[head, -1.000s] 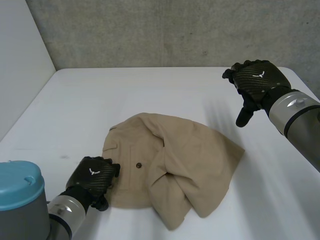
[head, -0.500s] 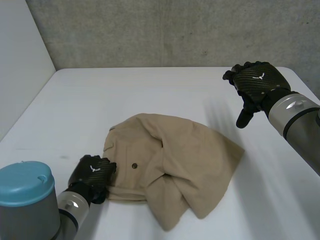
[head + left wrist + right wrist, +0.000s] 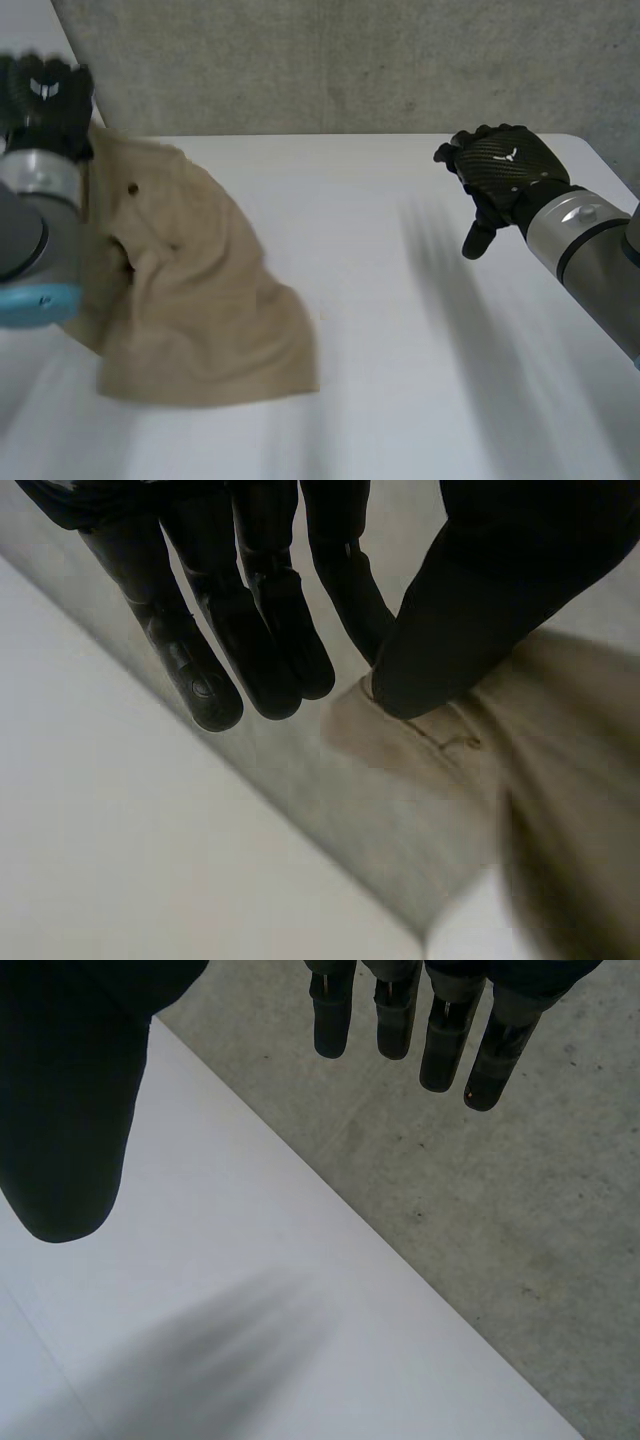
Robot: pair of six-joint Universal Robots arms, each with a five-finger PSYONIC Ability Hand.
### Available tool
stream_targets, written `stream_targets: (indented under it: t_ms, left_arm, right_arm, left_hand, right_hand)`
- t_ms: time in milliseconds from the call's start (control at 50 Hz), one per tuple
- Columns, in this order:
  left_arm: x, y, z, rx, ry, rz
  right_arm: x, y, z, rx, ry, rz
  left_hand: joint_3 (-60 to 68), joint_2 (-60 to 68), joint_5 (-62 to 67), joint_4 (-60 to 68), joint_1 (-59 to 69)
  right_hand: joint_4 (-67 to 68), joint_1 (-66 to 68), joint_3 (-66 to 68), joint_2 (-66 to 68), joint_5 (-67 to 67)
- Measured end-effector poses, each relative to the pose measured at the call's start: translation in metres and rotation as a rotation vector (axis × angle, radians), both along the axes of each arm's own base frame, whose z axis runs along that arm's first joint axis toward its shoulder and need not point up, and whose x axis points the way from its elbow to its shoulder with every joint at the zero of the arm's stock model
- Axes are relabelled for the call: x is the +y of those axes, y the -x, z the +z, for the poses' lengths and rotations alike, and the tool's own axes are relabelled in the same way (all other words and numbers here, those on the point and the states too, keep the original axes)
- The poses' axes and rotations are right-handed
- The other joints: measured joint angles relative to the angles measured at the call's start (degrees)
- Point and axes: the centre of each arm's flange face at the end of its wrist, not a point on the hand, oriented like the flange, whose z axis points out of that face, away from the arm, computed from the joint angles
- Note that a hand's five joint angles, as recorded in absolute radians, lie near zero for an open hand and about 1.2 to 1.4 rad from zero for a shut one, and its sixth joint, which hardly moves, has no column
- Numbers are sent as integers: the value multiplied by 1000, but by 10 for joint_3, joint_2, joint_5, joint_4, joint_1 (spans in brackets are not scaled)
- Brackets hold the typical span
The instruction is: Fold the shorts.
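Shorts (image 3: pixel 190 290): tan cloth, matt, soft-looking, creased; small dark button (image 3: pixel 132 188) w/ a dull shine. Left hand (image 3: pixel 45 95) & right hand (image 3: pixel 505 175): black shell, carbon-weave pattern, semi-gloss; fingers (image 3: pixel 190 670) smooth, hard, plastic-like. Right arm (image 3: pixel 585 245) grey, satin, looks like metal; cap (image 3: pixel 35 303) light-blue smooth plastic. Counter (image 3: pixel 420 380) white, smooth, matt. Wall (image 3: pixel 330 60) grey concrete, rough & speckled.
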Motion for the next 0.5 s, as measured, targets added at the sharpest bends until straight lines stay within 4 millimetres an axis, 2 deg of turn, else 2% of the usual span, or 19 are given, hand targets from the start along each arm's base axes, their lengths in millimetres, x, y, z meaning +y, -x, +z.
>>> stream_targets:
  t_ms: [60, 100, 160, 200, 240, 280, 300, 360, 400, 440, 460, 500]
  left_arm:
    - [8, 27, 20, 42, 67, -89]
    - [19, 54, 28, 73, 94, -184]
    - [37, 91, 28, 98, 98, -326]
    - [54, 119, 22, 106, 85, -446]
    - [68, 138, 15, 103, 68, -531]
    - [79, 151, 6, 90, 44, -599]
    - [95, 167, -9, 68, 9, -682]
    - [125, 191, -39, 17, -68, -820]
    - [142, 201, -60, -18, -122, -893]
    - [152, 205, -73, -41, -158, -931]
    - [162, 208, -88, -67, -203, -969]
    - [172, 209, -103, -93, -251, -1003]
  right_arm:
    - [0, 0, 0, 0, 1, -2]
    - [0, 0, 0, 0, 5, -9]
    - [-2, 1, 1, -2, 13, -20]
    - [-4, 2, 3, -5, 23, -36]
    - [-6, 4, 4, -8, 32, -51]
    - [-8, 5, 6, -11, 44, -67]
    - [-9, 7, 8, -14, 55, -83]
    - [-15, 12, 14, -23, 87, -130]
    - [-18, 15, 17, -27, 105, -154]
    - [-21, 17, 19, -30, 114, -170]
    - [-24, 21, 21, -32, 124, -188]
    - [-27, 23, 22, -33, 130, -198]
  left_hand:
    - [1, 0, 0, 0, 0]
    - [1, 0, 0, 0, 2]
    - [1, 0, 0, 0, 4]
    - [1, 0, 0, 0, 4]
    - [1, 0, 0, 0, 4]
    - [1, 0, 2, 0, 4]
    - [1, 0, 12, 0, 4]
    - [1, 0, 13, 2, 4]
    - [1, 1, 13, 2, 4]
    - [1, 1, 13, 2, 4]
    - [2, 1, 13, 2, 4]
    - [2, 1, 13, 2, 4]
  right_hand:
    - [0, 0, 0, 0, 0]
    - [0, 0, 0, 0, 0]
    - [0, 0, 0, 0, 0]
    - [0, 0, 0, 0, 0]
    - [0, 0, 0, 0, 0]
    - [0, 0, 0, 0, 0]
    - [0, 0, 0, 0, 0]
    - [0, 0, 0, 0, 0]
    - [0, 0, 0, 0, 0]
    - [0, 0, 0, 0, 0]
    - [0, 0, 0, 0, 0]
    - [0, 0, 0, 0, 0]
